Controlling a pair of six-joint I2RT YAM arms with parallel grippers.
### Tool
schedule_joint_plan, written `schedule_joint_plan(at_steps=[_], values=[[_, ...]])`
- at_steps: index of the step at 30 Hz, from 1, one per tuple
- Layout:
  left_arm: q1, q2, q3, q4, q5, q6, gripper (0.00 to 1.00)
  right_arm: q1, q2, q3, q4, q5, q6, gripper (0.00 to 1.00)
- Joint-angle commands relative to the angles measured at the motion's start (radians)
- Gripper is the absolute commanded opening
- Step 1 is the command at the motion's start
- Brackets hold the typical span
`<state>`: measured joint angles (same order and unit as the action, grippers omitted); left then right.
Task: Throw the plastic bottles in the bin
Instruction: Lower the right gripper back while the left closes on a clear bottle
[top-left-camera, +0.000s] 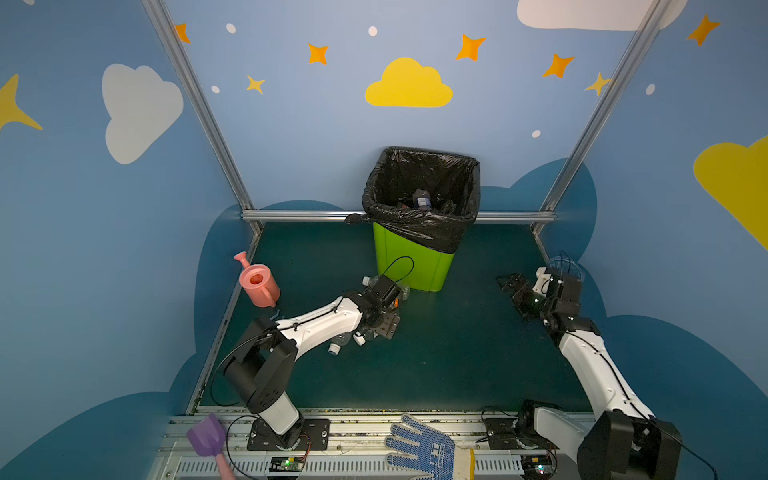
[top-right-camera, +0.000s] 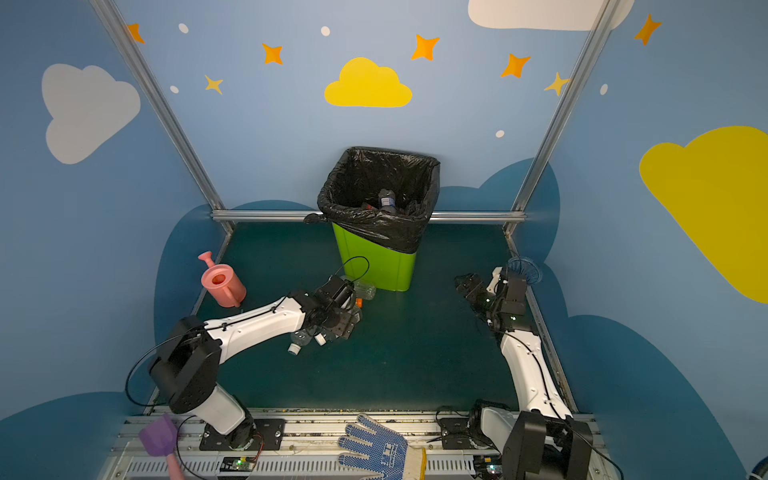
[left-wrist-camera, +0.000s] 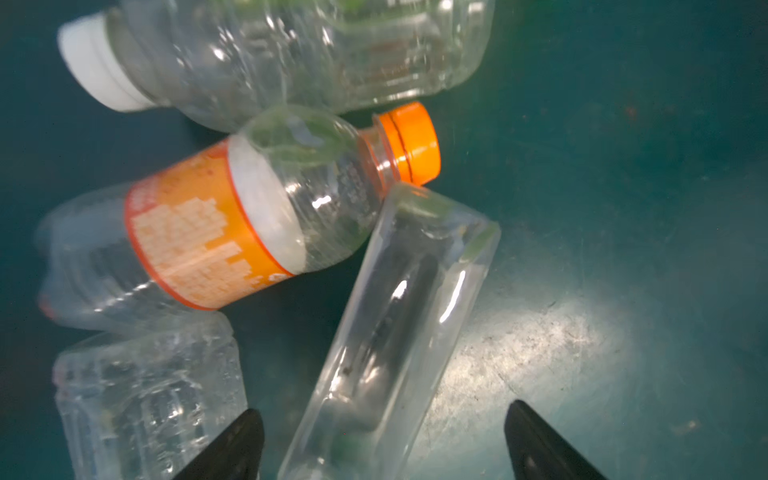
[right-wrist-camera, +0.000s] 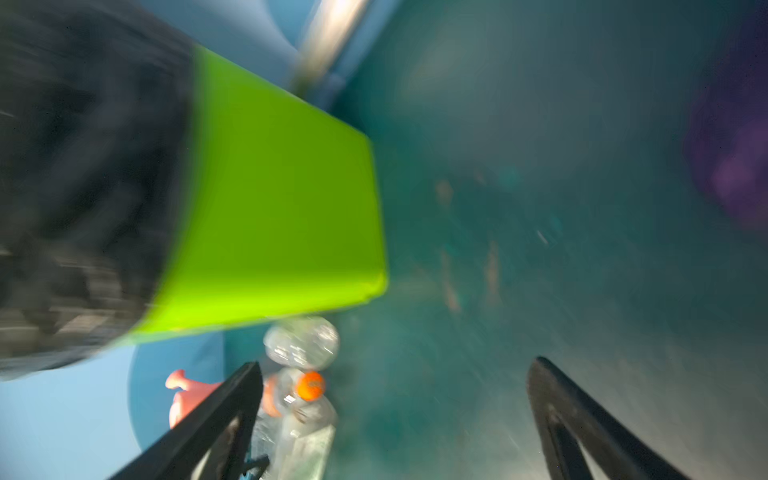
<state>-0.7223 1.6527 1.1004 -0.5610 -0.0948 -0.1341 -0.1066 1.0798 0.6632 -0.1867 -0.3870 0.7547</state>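
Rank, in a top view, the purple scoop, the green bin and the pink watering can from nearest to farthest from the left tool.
1. Green bin, just behind the left tool.
2. Pink watering can, at the left edge.
3. Purple scoop, on the front rail.

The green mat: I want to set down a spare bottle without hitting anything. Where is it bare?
Bare: the wide stretch of mat between the bin, right gripper and front rail. Also the far strip between watering can and bin. Crowded: the bottles under the open left gripper.
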Motion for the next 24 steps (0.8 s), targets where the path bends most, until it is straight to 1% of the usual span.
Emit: schedule_joint_plan(at_steps=[1,4,10,13,16,21,24], values=[[-0.009,0.039,0.040,-0.075,0.016,0.018,0.81,-0.010,-0.033,-0.060,0.051,-0.015,0.033,0.98],[-0.025,0.073,0.065,-0.093,0.010,0.026,0.76,-0.017,-0.041,-0.092,0.058,-0.015,0.037,0.98],[-0.043,0.144,0.123,-0.144,-0.009,0.042,0.76,-0.043,-0.036,-0.095,0.029,-0.003,0.043,0.98],[-0.042,0.172,0.146,-0.160,-0.015,0.045,0.74,-0.058,-0.027,-0.100,0.030,-0.017,0.047,0.98],[-0.043,0.189,0.160,-0.173,-0.016,0.053,0.65,-0.071,-0.021,-0.107,0.035,-0.033,0.051,0.98],[-0.043,0.205,0.164,-0.179,-0.029,0.054,0.45,-0.095,-0.021,-0.117,0.038,-0.050,0.052,0.98],[-0.044,0.195,0.161,-0.177,-0.018,0.049,0.37,-0.108,-0.023,-0.118,0.036,-0.059,0.052,0.98]])
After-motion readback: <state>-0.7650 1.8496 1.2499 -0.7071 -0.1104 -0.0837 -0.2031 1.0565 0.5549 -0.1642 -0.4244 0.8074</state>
